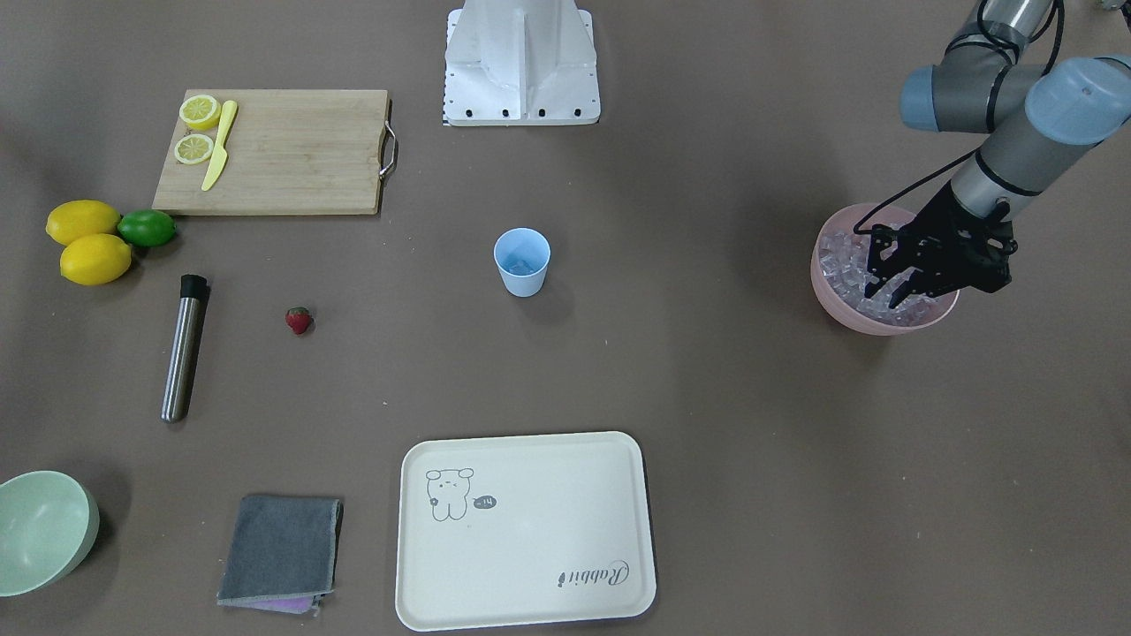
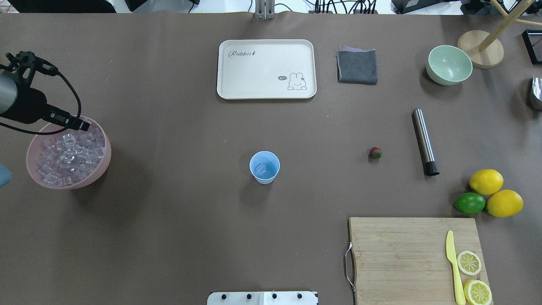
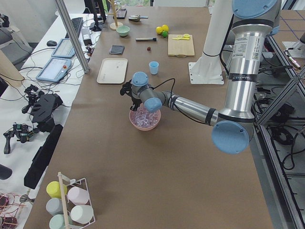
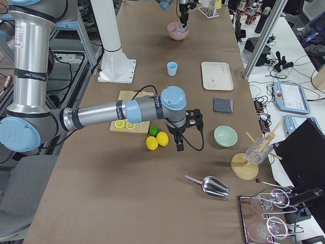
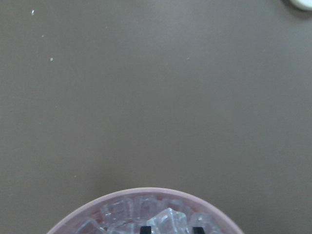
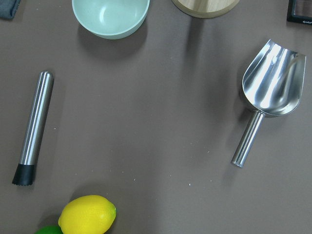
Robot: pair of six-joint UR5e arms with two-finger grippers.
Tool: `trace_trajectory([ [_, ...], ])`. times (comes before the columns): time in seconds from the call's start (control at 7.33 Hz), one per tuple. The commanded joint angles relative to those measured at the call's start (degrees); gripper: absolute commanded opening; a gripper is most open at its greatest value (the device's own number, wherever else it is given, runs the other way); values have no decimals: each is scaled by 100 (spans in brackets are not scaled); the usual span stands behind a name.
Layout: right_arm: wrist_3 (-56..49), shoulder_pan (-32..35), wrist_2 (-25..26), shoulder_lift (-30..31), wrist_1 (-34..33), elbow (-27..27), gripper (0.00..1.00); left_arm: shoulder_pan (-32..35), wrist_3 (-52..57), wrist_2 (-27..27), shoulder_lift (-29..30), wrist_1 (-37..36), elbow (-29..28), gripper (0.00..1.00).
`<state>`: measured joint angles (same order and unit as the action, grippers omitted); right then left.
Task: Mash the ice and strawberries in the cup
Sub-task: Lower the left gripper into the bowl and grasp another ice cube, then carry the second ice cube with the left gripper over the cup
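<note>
Ice [image 1: 838, 263] looks slick: your left gripper [image 1: 884, 296], fingers spread over it in the pink bowl [image 1: 829, 305], may drop a cube before reaching the cup [image 1: 521, 268].

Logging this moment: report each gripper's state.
Left gripper: fingertips astride an ice cube in the pink bowl; grip cannot be told.
Right gripper: empty; whether open or closed cannot be told.

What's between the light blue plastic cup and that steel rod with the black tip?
A small red strawberry with a green cap, nearer the steel rod than the light blue cup, touching neither; the overhead view shows it.
</note>
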<state>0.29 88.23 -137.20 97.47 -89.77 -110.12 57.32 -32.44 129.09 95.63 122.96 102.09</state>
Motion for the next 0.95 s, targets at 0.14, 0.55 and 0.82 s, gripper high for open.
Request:
trace_trajectory([
  [0.14,-2,2,9,0,4,-9,100,-254,-1462,73,604,35,110,0],
  [0.55,-11,2,0,-17,4,-18,100,-1280,-2956,-934,1395,27,101,0],
  [0.82,-11,2,0,-17,4,-18,100,-1949,-3747,-1611,1878,-8,57,0],
])
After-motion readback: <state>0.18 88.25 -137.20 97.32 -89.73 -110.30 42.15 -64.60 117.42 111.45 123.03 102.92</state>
